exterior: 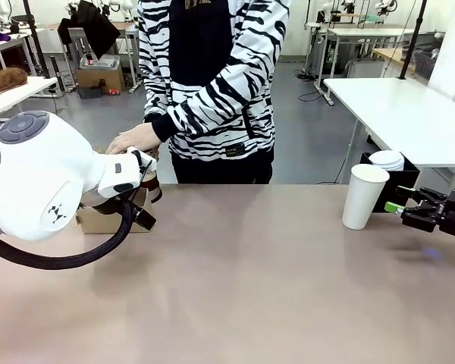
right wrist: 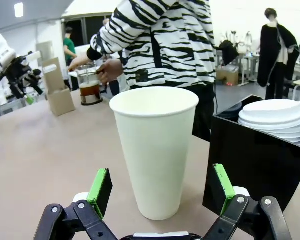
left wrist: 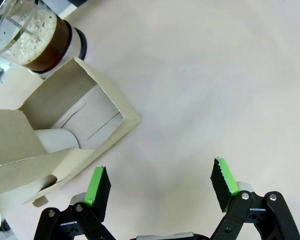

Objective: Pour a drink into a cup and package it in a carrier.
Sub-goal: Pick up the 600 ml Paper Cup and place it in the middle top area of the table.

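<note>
Right gripper [right wrist: 162,186]: jaws wide, empty, low at the right of the table [exterior: 250,288], pointed at cup [right wrist: 155,150]. Cup upright, no lid, just ahead of fingertips, untouched. Box [right wrist: 255,160] of lids [right wrist: 275,117] beside cup. Left gripper [left wrist: 161,180]: wide, empty, over bare table beside carrier [left wrist: 65,125], far left. Carafe [left wrist: 35,40] of drink [left wrist: 55,50] just past carrier, person's hand [right wrist: 109,70] on it.

Table [exterior: 235,288]: cup [exterior: 364,196], carrier [left wrist: 65,100], carafe [left wrist: 37,37], black box [exterior: 400,179]
</note>
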You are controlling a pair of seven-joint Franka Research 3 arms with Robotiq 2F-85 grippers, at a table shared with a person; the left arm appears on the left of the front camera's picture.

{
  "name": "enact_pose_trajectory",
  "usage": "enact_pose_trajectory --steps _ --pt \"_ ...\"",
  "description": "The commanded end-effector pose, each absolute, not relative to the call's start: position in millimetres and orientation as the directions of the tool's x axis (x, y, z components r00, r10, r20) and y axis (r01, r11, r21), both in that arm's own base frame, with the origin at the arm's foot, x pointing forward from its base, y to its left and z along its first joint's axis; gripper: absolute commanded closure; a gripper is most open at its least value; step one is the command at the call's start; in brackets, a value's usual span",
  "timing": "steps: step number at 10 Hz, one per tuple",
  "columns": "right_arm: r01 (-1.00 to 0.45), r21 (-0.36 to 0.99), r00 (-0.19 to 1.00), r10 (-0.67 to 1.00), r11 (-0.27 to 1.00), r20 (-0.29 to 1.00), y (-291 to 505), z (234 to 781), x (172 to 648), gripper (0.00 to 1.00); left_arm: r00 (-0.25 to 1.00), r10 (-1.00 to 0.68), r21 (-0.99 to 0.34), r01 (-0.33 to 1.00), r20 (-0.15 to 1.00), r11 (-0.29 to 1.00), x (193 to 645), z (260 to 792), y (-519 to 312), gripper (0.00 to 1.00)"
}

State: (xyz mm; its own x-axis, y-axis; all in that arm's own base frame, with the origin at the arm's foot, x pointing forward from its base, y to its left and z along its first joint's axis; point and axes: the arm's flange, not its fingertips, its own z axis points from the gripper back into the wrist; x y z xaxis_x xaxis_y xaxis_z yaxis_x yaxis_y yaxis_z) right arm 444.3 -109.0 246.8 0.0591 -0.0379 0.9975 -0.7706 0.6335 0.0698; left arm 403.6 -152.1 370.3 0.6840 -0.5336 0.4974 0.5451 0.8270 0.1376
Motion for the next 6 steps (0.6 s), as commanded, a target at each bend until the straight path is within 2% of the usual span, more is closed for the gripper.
enact_pose_trajectory --steps 1,6 --pt "-0.755 0.11 0.094 -0.06 0.647 0.994 -104 243 464 0.0 0.684 -0.532 0.136 0.545 0.499 0.828 404 371 -152 0.0" --pt "-0.766 0.109 0.096 -0.055 0.633 0.994 -81 225 478 0.0 0.684 -0.532 0.136 0.545 0.499 0.828 404 371 -152 0.0"
